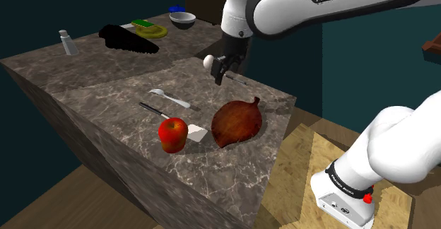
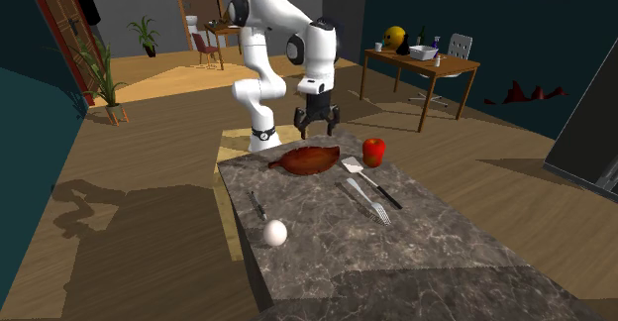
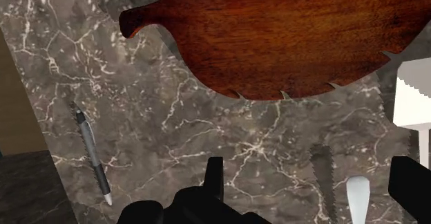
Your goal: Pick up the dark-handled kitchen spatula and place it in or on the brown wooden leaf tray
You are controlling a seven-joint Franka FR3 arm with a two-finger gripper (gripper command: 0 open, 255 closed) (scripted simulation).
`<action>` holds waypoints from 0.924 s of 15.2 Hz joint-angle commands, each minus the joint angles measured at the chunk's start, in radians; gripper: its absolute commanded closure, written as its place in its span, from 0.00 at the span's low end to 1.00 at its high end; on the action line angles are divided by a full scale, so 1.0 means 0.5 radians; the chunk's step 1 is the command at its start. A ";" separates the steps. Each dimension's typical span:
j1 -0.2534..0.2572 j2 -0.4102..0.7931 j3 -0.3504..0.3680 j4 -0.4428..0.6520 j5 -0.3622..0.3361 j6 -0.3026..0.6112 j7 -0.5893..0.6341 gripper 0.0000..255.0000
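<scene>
The spatula lies flat on the marble counter, with its dark handle (image 1: 150, 109) leading to a white blade (image 1: 196, 132) beside a red apple (image 1: 172, 133). The spatula's blade (image 2: 354, 165) and the blade's corner (image 3: 414, 98) also show. The brown wooden leaf tray (image 1: 237, 121) (image 2: 310, 158) (image 3: 276, 29) sits next to it, with nothing on it. My gripper (image 1: 225, 68) (image 2: 317, 126) (image 3: 312, 188) hangs open above the counter near the tray's stem end, apart from the spatula and holding nothing.
A fork (image 1: 169, 98) (image 2: 368, 200) lies alongside the spatula. A pen (image 2: 257, 206) (image 3: 93, 153) and a white egg (image 2: 274, 233) lie further along the counter. The back counter holds a shaker (image 1: 68, 42), a bowl (image 1: 182, 19) and a black object (image 1: 127, 39).
</scene>
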 commanded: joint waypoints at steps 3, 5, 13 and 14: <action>0.038 0.255 0.076 0.134 -0.039 0.109 0.077 0.00; 0.063 0.387 0.112 0.215 -0.070 0.150 0.121 0.00; 0.208 0.934 0.202 0.624 -0.243 0.243 0.295 0.00; 0.232 1.004 0.207 0.685 -0.266 0.246 0.313 0.00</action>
